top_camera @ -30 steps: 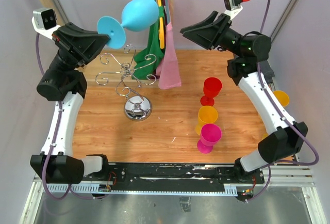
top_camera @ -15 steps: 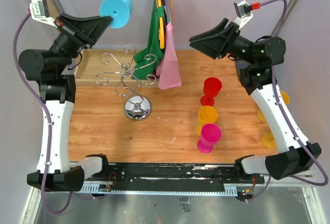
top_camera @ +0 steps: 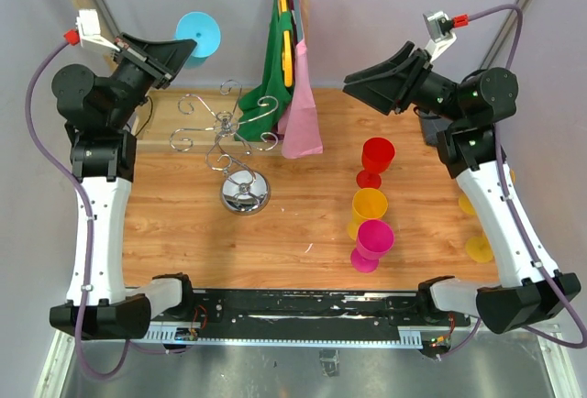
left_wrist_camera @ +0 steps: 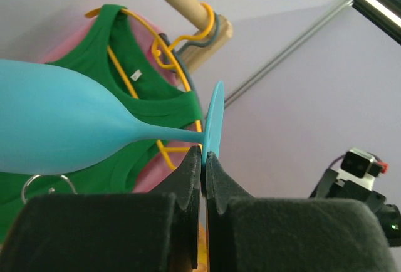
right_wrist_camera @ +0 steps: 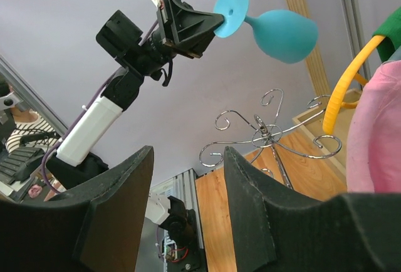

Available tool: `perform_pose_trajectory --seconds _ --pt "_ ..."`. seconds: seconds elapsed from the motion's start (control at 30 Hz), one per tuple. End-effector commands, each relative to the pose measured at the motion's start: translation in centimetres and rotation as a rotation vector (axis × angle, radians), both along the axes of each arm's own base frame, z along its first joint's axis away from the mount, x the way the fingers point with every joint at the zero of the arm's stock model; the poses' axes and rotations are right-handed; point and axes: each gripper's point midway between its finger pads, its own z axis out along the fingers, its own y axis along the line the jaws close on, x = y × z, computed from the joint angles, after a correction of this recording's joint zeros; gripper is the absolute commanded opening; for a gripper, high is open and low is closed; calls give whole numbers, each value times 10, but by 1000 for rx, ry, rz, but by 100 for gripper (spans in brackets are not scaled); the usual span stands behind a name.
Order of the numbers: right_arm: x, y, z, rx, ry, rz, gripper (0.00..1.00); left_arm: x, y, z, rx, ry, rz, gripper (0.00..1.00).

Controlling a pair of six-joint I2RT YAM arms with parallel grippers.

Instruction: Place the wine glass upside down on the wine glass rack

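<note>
Turquoise and held sideways, the wine glass (left_wrist_camera: 62, 125) is clamped by its foot rim in the fully closed left gripper (left_wrist_camera: 203, 154) — bowl ahead of it, rack (top_camera: 225, 130) well below. The bowl is best tipped down slowly, so the thin edge grip is not lost. That pinch is shown by the left wrist view; glass and rack together are seen from the right gripper (right_wrist_camera: 187, 153) — half open, holding nothing.

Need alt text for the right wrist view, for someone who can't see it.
The left end effector holds a blue wine glass by its foot, sideways in the air, higher than the chrome rack. The right end effector, open and empty, frames the foreground; a pink garment and yellow hanger sit at right.
</note>
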Motion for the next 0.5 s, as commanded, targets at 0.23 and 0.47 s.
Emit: perform_pose_trajectory --seconds 0.23,0.47 --pt "-17 -11 -3 -34 -59 -44 50 39 18 -44 51 126 104 0" --pt "-19 -12 -1 -37 -63 -50 51 57 21 -65 55 192 113 0"
